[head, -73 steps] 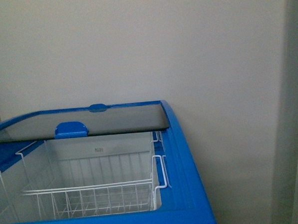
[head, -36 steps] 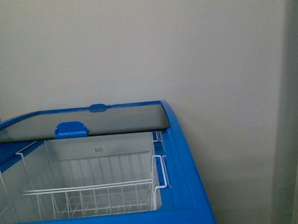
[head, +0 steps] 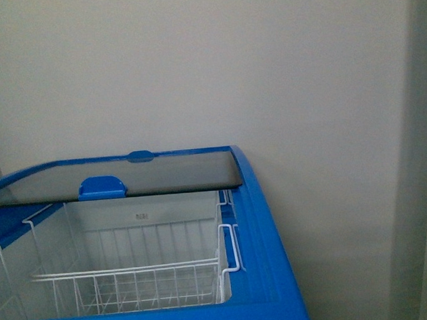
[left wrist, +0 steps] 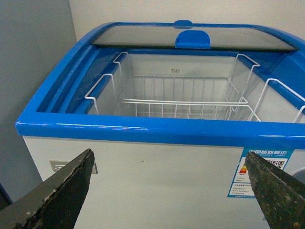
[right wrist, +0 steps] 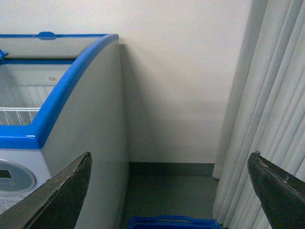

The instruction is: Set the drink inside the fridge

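shop-like corner: blue-rimmed chest freezer (head: 263,222) with sliding glass lid (head: 128,175), wire basket (left wrist: 186,107), energy label (left wrist: 259,172)

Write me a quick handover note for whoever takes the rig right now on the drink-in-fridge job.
Left pincer: open, empty, facing the front of the fridge.
Right pincer: open, empty, facing the floor gap between the fridge's right side and the curtain, with a blue basket's rim below.
Fridge: the glass lid is slid back, so the near compartment is open; the white wire basket inside looks empty.
Drink: not in any view.
Done: fridge open.
Left: find the drink, pick it up, put it in the fridge.
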You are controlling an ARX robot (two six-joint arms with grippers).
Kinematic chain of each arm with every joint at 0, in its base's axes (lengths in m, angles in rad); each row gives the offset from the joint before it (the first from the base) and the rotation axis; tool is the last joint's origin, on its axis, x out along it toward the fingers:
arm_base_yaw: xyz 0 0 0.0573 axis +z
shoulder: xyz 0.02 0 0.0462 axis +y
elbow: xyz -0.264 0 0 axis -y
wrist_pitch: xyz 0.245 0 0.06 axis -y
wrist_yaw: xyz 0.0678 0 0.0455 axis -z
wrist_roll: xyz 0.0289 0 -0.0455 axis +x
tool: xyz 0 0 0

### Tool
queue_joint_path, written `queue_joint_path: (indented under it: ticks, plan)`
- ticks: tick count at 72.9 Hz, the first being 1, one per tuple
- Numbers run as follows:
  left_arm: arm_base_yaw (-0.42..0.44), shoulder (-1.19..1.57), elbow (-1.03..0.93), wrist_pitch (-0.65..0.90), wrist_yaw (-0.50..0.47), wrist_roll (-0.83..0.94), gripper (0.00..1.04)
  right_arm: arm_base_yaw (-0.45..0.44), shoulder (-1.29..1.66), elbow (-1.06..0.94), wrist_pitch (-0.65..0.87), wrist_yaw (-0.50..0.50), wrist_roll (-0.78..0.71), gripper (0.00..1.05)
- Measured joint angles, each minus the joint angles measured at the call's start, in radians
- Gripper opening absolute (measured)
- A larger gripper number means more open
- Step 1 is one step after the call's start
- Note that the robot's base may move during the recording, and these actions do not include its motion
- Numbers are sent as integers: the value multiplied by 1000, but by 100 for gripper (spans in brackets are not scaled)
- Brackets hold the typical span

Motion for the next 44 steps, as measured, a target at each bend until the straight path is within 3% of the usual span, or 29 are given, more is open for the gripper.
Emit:
queue_joint_path:
  ticks: [44]
  plan:
    - [0,0,0,0,0,0,97,0,0,0,0,0,0,98]
